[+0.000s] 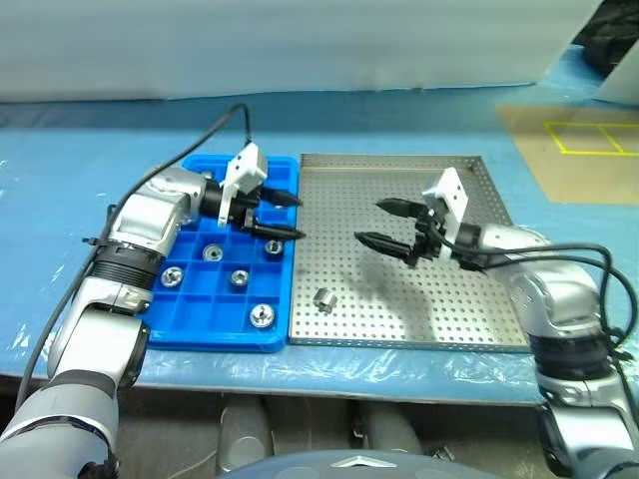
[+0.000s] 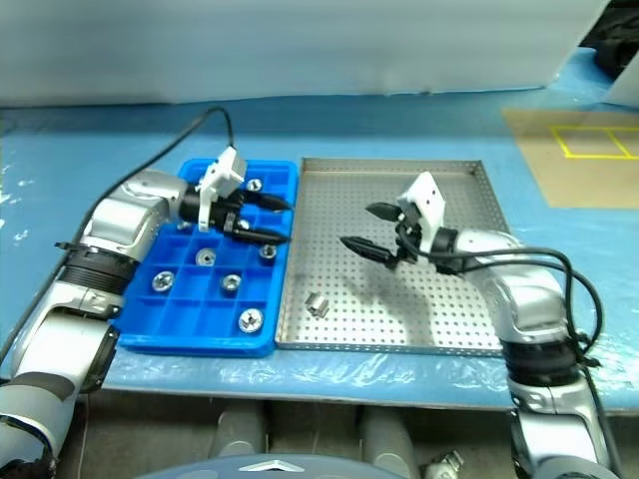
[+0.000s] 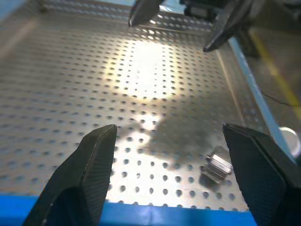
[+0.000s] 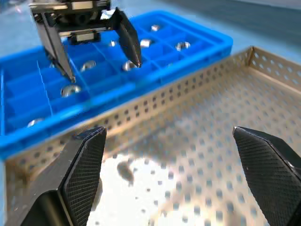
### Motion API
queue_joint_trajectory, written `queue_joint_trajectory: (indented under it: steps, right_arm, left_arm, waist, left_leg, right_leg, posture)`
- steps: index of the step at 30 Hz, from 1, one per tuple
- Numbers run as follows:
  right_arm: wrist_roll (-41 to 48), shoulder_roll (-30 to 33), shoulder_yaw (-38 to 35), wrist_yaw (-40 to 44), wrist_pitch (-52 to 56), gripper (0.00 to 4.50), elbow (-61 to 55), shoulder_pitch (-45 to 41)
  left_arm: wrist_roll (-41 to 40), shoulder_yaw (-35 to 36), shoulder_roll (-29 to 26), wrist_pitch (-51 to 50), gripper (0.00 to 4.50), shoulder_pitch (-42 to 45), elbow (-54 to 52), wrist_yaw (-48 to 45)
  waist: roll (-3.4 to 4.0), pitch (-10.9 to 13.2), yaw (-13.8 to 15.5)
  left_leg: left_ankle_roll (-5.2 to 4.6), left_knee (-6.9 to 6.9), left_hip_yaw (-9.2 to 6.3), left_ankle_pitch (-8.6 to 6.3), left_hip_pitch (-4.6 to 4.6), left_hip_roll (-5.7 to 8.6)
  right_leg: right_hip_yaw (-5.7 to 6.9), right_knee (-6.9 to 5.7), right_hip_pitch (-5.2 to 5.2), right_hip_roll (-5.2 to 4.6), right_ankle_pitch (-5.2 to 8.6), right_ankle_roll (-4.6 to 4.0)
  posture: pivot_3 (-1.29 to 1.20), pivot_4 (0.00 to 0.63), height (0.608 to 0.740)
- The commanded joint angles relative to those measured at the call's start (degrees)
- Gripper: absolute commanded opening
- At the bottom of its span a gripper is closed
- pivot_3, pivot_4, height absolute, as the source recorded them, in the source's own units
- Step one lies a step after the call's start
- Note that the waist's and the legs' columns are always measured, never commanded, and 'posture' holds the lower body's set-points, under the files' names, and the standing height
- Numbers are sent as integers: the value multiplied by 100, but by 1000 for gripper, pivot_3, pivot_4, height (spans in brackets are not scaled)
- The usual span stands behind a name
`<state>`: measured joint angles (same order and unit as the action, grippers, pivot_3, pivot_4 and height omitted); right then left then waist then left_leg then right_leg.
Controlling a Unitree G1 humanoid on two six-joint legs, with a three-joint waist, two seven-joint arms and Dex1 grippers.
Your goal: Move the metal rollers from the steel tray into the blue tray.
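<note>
Nearest roller: your closest piece is the lone metal roller lying on the steel tray, by its near rim close to the corner beside the blue tray; it sits below and ahead of your left claw's tips, and near-left of your right claw.
Left claw: you have it hovering over the blue tray's edge next to the steel tray, fingers spread apart with nothing between them, tips aimed toward the steel tray.
Right claw: you have it above the middle of the steel tray, fingers wide apart and empty, tips aimed back at the left claw; the two claws face each other, well apart.
Blue tray: it lies side by side with the steel tray, under and behind your left claw.
Rollers already in blue tray: you can see four on the near side of your left claw, at and, each in its own compartment; one more sits just under the claw's lower finger, and another lies beyond the claw near the far rim.
Steel tray floor: perforated, bare under your right claw apart from its shadow.
Table covering: pale blue sheet under both trays.
</note>
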<state>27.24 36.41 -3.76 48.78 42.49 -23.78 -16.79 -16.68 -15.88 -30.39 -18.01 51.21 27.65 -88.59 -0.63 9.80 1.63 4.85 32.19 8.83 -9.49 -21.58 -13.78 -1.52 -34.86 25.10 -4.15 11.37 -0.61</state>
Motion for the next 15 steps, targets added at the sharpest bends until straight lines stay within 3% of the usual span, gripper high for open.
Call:
queue_joint_trajectory:
  steps: [1,8,15]
  right_arm:
    - [338,36,-498,-419,307,4438,-809,366]
    - [608,-126,-804,-1194,667,4438,-1772,1363]
    - [828,-94,-873,-1639,922,4438,-2309,1891]
  left_arm:
    - [189,-359,114,605,3805,350,579,-388]
    - [23,-1361,265,1630,3805,817,1153,-391]
    - [-435,-2180,175,2031,3805,855,882,-391]
  waist:
    - [0,0,-88]
    - [0,0,-273]
    - [0,0,-397]
  left_leg:
    - [-1,0,2,0,2,1]
    - [-24,15,23,-14,16,5]
    - [-41,21,39,-25,19,4]
  right_leg:
    - [-1,1,-1,1,0,0]
    - [-19,9,-16,0,-4,7]
    - [-29,12,-16,0,-3,8]
  posture:
    - [-503,150,740]
    - [-605,150,740]
    - [-648,150,740]
